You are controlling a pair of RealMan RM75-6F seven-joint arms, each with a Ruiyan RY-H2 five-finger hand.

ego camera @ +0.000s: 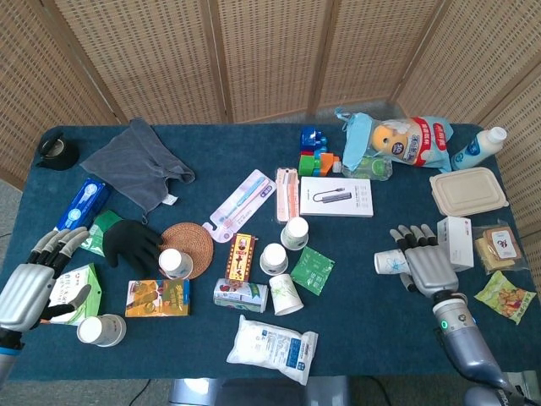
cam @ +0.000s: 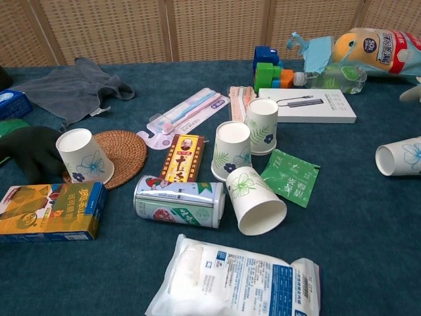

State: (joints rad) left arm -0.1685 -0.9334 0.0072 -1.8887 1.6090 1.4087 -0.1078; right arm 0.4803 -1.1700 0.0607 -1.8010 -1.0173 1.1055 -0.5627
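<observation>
A paper cup (ego camera: pixel 392 261) is lying on its side, mouth pointing away from the table's centre, while the right hand (ego camera: pixel 425 266), fingers spread and holding nothing, is hovering just beside it.

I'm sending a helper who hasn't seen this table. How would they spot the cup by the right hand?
Go to the right side of the blue table, left of the white box. The paper cup lies on its side beside the right hand. It lies alone, apart from the cups clustered mid-table.
</observation>
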